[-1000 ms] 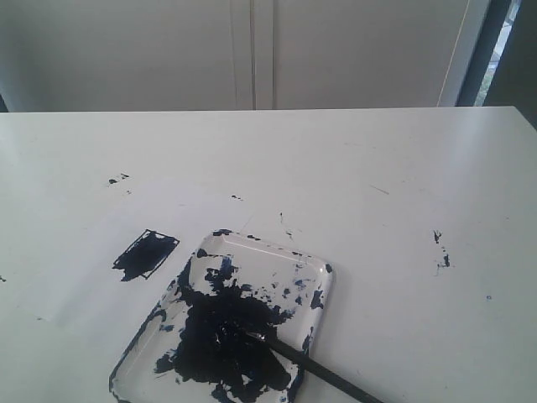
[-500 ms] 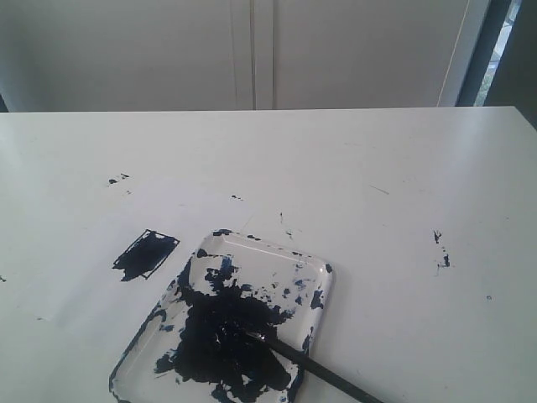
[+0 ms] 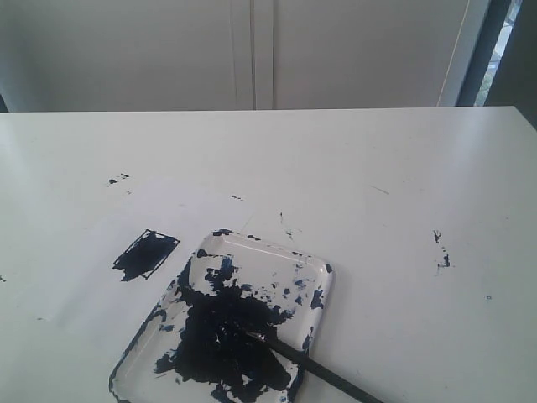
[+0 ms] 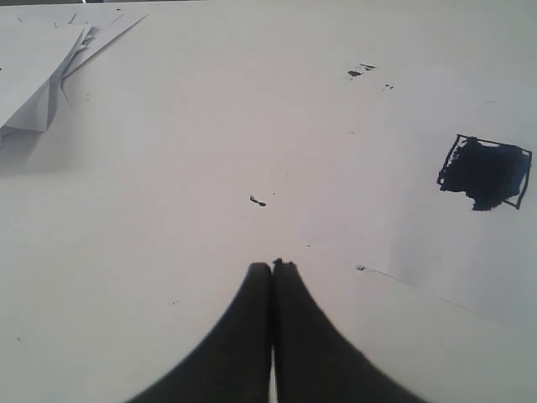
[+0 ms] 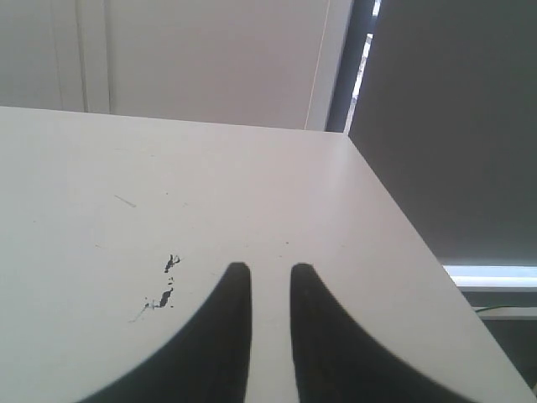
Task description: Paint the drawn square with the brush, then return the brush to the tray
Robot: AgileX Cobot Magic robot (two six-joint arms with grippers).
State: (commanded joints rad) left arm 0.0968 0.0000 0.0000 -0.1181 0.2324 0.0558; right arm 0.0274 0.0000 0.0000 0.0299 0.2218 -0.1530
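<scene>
The drawn square (image 3: 145, 254) lies left of the tray, filled with dark blue-black paint; the left wrist view shows the drawn square (image 4: 485, 172) too. The clear tray (image 3: 321, 270) sits at the front middle, smeared with a large dark blotch. The thin black brush (image 3: 315, 368) rests with its tip in the tray, its handle running off the lower right over the rim. No gripper shows in the exterior view. My left gripper (image 4: 273, 267) is shut with nothing in it, over bare white table. My right gripper (image 5: 270, 270) stands open and empty above the table.
Small paint specks (image 3: 440, 249) dot the white table (image 3: 352, 168), also at the left (image 3: 117, 179). Folded white paper (image 4: 42, 75) lies in the left wrist view. The table's far corner and edge (image 5: 394, 201) show in the right wrist view.
</scene>
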